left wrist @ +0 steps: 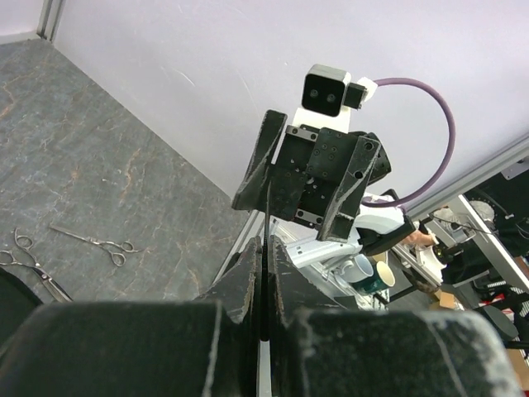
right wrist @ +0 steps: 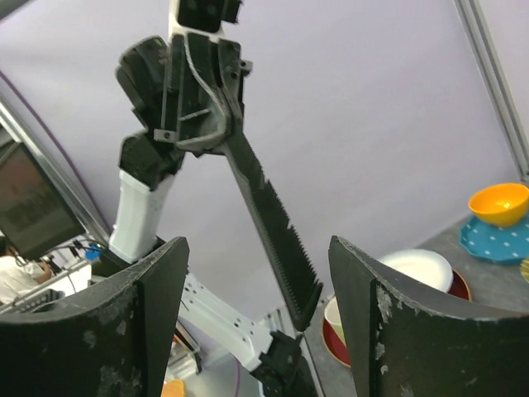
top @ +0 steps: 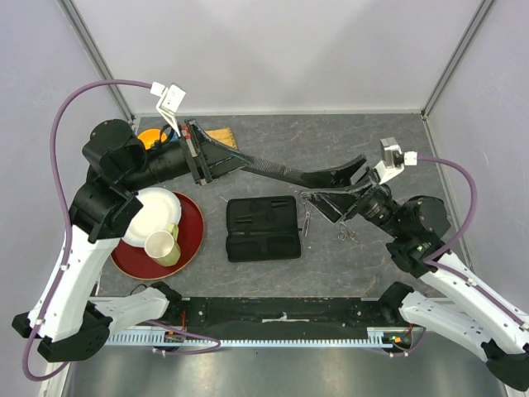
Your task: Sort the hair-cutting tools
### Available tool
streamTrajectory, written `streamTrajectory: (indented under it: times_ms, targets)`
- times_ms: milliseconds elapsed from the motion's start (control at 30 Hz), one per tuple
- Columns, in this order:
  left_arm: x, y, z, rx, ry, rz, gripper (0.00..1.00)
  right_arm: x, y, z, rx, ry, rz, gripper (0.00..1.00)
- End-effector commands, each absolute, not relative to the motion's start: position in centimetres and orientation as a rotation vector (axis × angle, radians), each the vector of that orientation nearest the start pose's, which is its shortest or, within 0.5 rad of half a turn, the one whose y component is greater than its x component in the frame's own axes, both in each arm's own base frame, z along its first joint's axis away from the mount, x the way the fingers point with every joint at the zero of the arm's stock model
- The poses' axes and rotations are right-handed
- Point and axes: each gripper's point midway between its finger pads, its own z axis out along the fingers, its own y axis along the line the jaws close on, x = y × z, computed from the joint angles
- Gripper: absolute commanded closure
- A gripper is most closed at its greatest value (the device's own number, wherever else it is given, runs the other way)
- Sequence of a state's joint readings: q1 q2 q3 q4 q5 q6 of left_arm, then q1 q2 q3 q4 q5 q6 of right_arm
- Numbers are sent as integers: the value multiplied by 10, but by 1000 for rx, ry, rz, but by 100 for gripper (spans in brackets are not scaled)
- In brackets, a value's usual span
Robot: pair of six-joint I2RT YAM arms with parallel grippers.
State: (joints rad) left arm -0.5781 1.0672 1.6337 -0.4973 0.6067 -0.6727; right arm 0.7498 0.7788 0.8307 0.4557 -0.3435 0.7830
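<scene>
Left claw (top: 221, 162) clenched on comb (top: 277, 169); comb being held out across bench (top: 289, 132), tip being offered between spread fingers of released right claw (top: 329, 192), likely for handover. Scissors (top: 306, 217) and second scissors (top: 347, 234) lying on bench beside case (top: 263, 229).

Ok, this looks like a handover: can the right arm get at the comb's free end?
Probably yes. The right gripper is open, and the comb points its free end toward those open jaws with nothing between. The left gripper clamps only the far end.
</scene>
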Motion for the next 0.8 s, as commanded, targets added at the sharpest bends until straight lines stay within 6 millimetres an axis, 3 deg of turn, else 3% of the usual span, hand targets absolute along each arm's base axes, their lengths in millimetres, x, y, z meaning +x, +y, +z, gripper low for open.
streamTrajectory:
  times_ms: [0, 267, 500, 533, 567, 633, 667, 767]
  targets:
    - [146, -243, 533, 474, 1548, -1460, 98, 140, 248, 483, -289, 1076, 1610, 28]
    - [144, -244, 534, 489, 1551, -1463, 98, 137, 258, 491, -333, 1091, 1656, 47]
    - [143, -242, 530, 486, 1565, -1449, 97, 147, 265, 485, -290, 1133, 1679, 100]
    - [145, -242, 527, 480, 1578, -1441, 93, 149, 265, 484, -279, 1143, 1671, 100]
    - [146, -241, 525, 483, 1583, -1429, 77, 152, 265, 480, -267, 1160, 1661, 100]
    - [150, -238, 517, 457, 1613, -1389, 58, 157, 264, 475, -250, 1177, 1634, 100]
    - [153, -234, 513, 454, 1616, -1347, 40, 160, 265, 468, -237, 1214, 1618, 100]
    - [171, -216, 491, 352, 1681, -1172, 24, 172, 263, 449, -199, 1305, 1540, 100]
